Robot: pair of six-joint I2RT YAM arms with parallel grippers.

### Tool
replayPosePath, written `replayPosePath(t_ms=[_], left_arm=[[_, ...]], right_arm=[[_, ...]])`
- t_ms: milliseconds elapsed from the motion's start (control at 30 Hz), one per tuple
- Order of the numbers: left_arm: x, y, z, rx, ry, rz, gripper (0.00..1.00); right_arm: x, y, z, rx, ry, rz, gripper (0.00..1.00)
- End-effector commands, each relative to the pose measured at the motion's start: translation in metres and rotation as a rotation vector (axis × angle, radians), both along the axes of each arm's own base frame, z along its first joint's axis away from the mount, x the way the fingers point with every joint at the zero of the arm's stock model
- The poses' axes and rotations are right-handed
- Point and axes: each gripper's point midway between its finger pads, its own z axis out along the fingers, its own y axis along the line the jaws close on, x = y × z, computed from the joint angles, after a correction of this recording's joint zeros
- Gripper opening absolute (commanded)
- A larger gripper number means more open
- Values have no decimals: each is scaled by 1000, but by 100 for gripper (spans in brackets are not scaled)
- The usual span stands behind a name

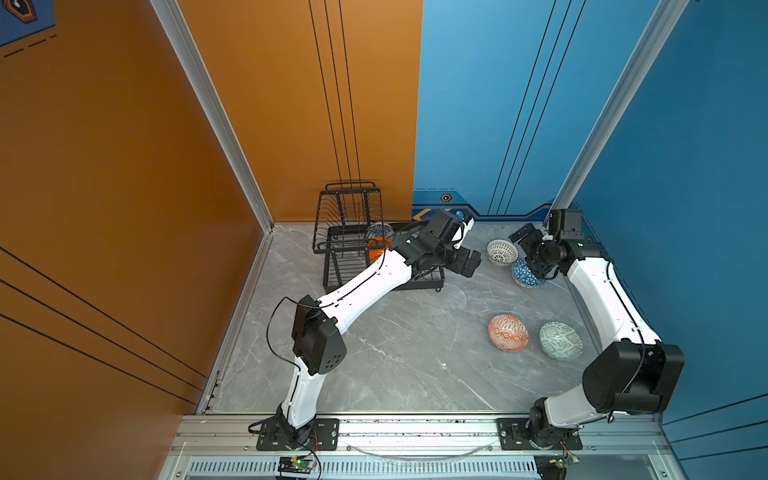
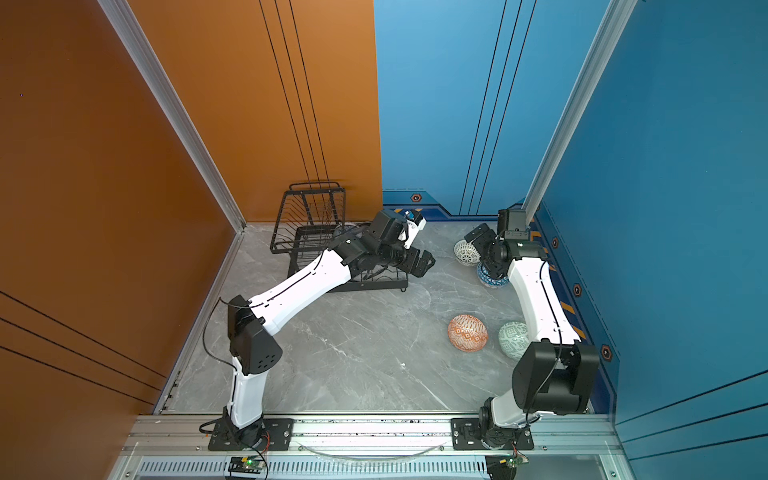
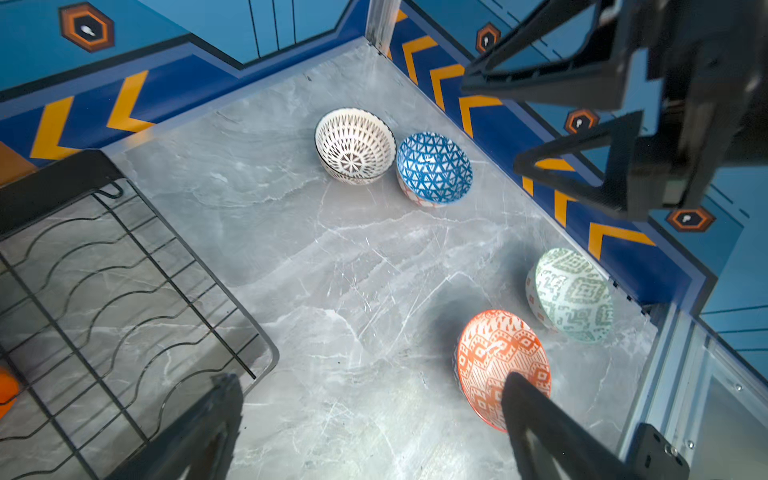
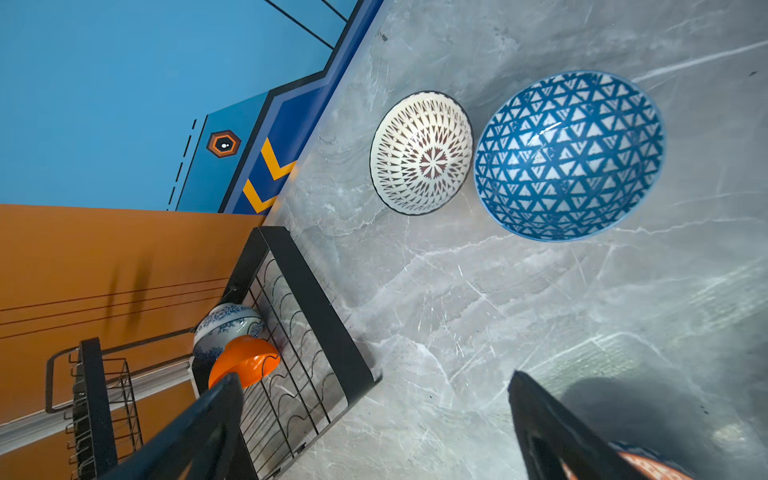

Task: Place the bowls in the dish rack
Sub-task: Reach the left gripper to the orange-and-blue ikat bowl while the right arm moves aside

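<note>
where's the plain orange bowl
In a top view the glossy orange bowl lies far back, left of centre, on the lower tray of the black wire dish rack beside the blue-white floral bowl.

Glossy white shells on left arm and right arm, matte black joints, thin black cable, screwed black base plates; left tool, right tool black

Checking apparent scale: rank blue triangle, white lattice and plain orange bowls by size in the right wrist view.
1. blue triangle bowl
2. white lattice bowl
3. plain orange bowl, farther and partly hidden; real sizes unsure.
</note>
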Motion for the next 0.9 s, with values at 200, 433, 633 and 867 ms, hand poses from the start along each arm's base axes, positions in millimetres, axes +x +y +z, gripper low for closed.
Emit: replayPosePath(t_ms=[200,433,633,867], left_arm=[[-57,-52,-88,110,168,-98,98],[-85,-75,-130,146,254,-88,98],[-91,-66,-158,183,326,-30,92],[-94,-69,-174,192,359,-5,79]], right_arm=[[-56,-17,-9,-56,100,-12,100],[-77,-19,-12,-78,122,-20,100],[-90,-14,-20,-27,135,-37,100],[-106,-16,-20,-19,123,-57,100]])
